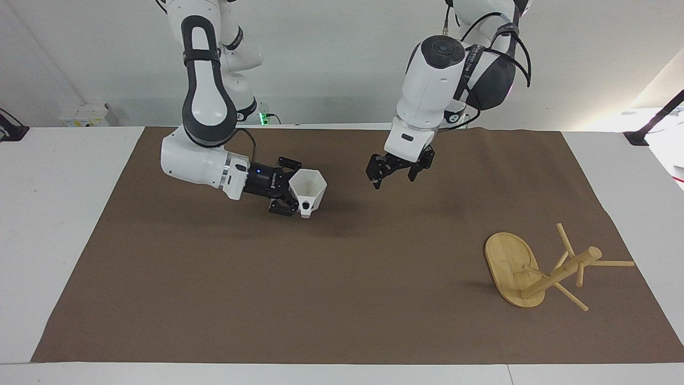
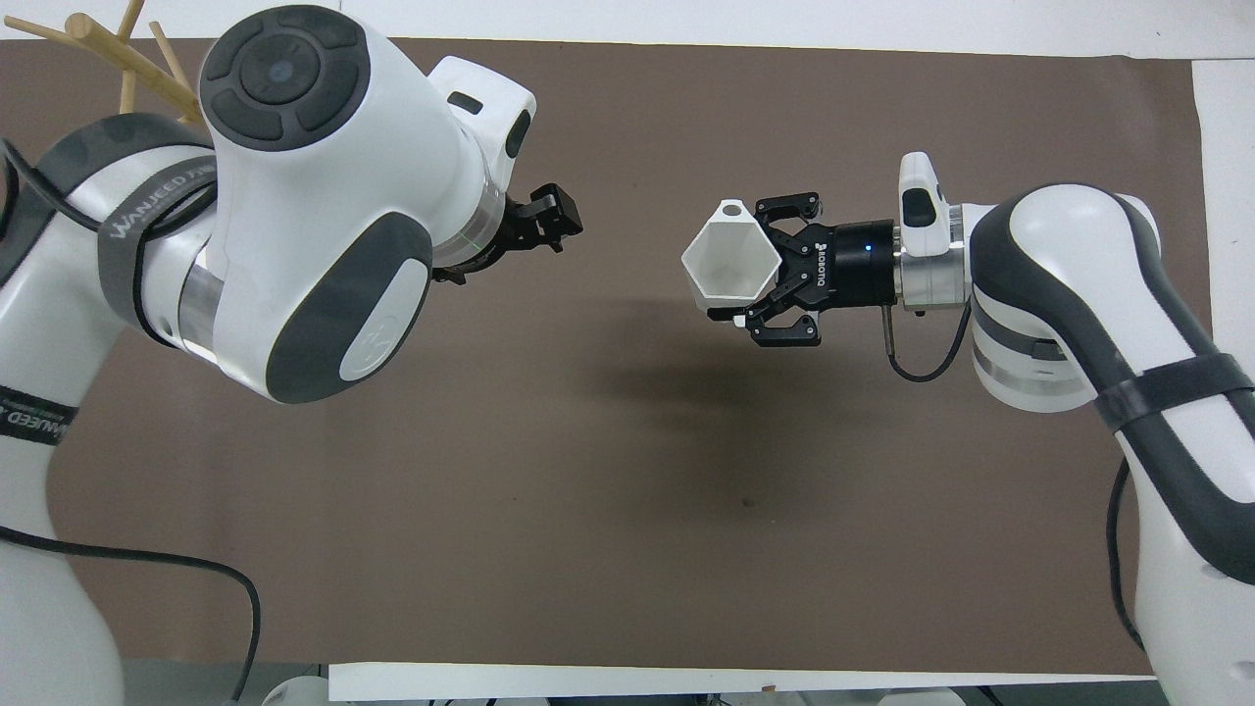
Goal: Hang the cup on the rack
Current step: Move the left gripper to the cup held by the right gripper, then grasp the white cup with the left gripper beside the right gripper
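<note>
The white faceted cup [image 1: 310,191] [image 2: 730,263] hangs over the middle of the brown mat, mouth up. Its blocky handle points away from the robots. My right gripper [image 1: 293,188] [image 2: 770,273] is shut on the cup's wall from the side. My left gripper [image 1: 393,172] [image 2: 544,218] hovers open and holds nothing, a short gap from the cup, over the mat's middle. The bamboo rack [image 1: 507,262] stands on its oval base toward the left arm's end. In the overhead view only the rack's pole top and pegs [image 2: 108,44] show past the left arm.
A brown mat [image 1: 342,299] covers most of the white table [image 1: 53,214]. Both arms' large links hang over the mat nearer the robots, and the left arm's elbow [image 2: 294,196] fills much of the overhead view.
</note>
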